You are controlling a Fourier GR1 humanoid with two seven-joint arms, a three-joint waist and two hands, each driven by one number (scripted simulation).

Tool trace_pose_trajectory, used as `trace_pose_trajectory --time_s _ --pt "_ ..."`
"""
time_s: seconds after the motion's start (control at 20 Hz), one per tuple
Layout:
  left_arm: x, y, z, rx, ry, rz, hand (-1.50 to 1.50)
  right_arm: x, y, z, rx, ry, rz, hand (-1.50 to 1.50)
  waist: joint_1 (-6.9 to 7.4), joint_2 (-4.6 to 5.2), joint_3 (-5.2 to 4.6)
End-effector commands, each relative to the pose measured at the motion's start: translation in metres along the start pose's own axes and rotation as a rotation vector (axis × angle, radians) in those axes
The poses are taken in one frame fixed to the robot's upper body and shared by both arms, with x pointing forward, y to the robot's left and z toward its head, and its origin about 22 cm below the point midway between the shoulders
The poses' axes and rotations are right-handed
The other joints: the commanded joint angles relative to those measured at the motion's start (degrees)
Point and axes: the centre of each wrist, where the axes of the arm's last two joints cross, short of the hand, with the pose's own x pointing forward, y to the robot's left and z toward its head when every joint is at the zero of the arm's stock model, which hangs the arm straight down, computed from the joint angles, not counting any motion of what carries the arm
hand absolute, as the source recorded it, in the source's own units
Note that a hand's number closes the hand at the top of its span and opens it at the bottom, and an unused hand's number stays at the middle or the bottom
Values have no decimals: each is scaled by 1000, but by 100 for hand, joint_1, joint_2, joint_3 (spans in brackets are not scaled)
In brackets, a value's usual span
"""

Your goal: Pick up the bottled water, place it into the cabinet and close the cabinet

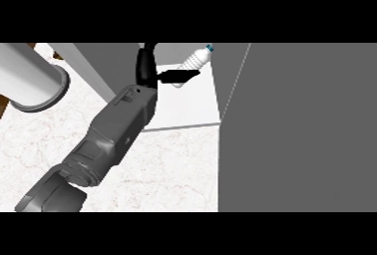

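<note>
The bottled water [194,61], clear with a blue cap, leans tilted on the white shelf [184,107] inside the cabinet, cap toward the back right. My left hand [147,62] reaches into the cabinet just left of the bottle. Its fingers stretch up along the cabinet's left inner wall, apart from the bottle. The thumb [179,75] points right and overlaps the bottle's lower end. Nothing is curled round the bottle. The cabinet door [302,124] stands swung open at the right, a large grey panel. My right hand does not show.
A big white cylinder with a rim [29,79] lies at the upper left on the marble counter [169,169]. The cabinet's left wall [95,64] rises beside my grey forearm [110,139]. The open door fills the view's right side.
</note>
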Motion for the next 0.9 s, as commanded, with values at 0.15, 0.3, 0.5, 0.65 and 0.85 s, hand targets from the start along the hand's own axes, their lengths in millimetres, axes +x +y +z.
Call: trace_pose_trajectory --time_s 0.15,0.3,0.5,0.65,0.85 --pt "20 -7 -8 -95 -103 221 -150 12 -1 -5 2 -41 -32 -150 156 -34 4" --pt "17 -13 -2 -119 -97 252 -150 16 -1 -2 9 -13 -35 -150 241 -94 8" --pt "13 -23 9 -144 -90 268 -150 22 3 -2 -20 -15 -50 -150 342 -152 10" --pt "12 -26 16 -144 -83 285 -150 9 2 1 -36 -7 -42 -150 372 -214 14" --pt "9 -25 23 -160 -82 333 -150 31 10 -7 -34 -10 -36 -150 531 -228 9"
